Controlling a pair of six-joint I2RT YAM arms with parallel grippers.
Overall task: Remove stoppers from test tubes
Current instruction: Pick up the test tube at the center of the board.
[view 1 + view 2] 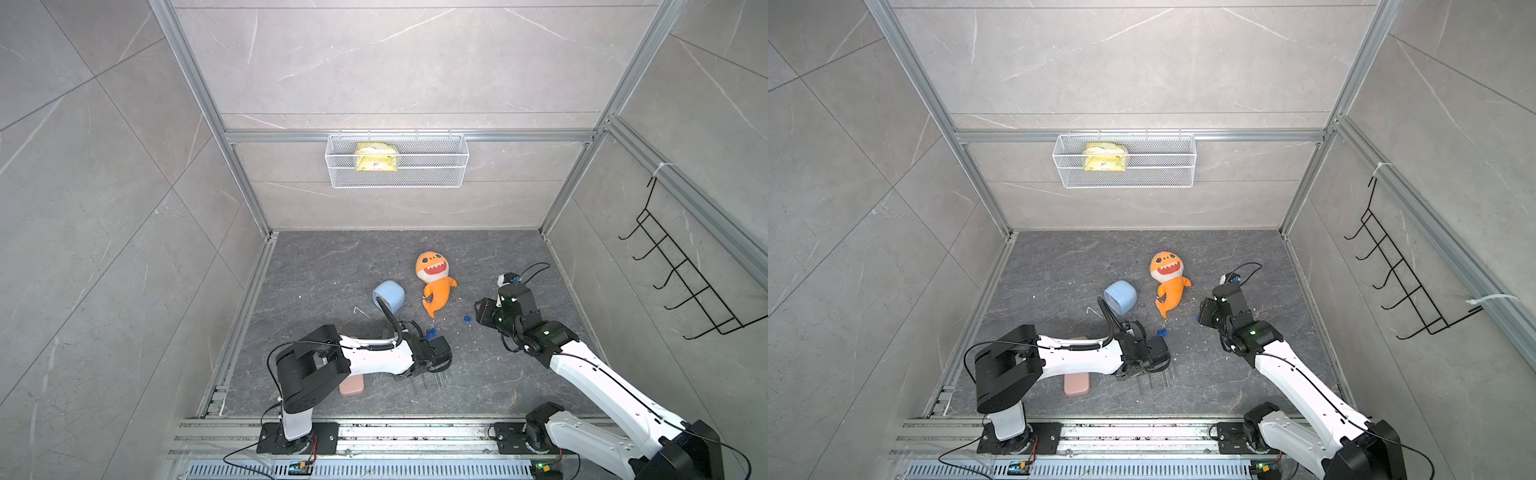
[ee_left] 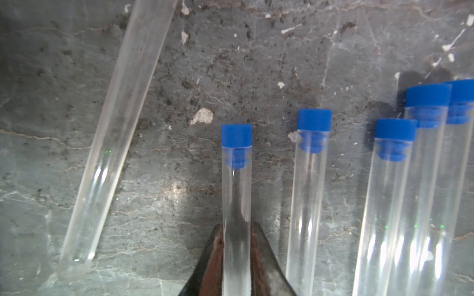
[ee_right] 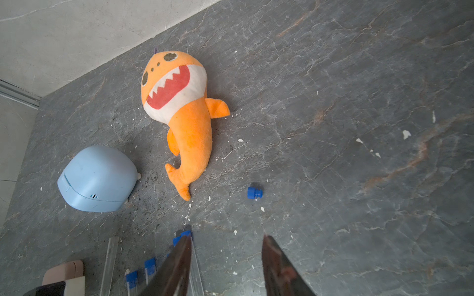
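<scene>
In the left wrist view my left gripper [image 2: 237,230] is shut on a clear test tube [image 2: 236,194], low on its body. A blue stopper [image 2: 236,135] plugs that tube's far end. Several more stoppered test tubes [image 2: 307,194] lie beside it on the dark floor. One bare tube [image 2: 115,128] with no stopper lies at an angle on the other side. A loose blue stopper [image 3: 254,192] [image 1: 467,319] lies on the floor ahead of my right gripper [image 3: 227,237]. That gripper hangs open and empty above the floor.
An orange shark plush [image 1: 434,286] and a pale blue cup [image 1: 389,296] on its side lie beyond the tubes. A pink case [image 1: 352,387] sits partly under the left arm. A wire basket [image 1: 397,160] hangs on the back wall, black hooks [image 1: 685,286] on the right wall.
</scene>
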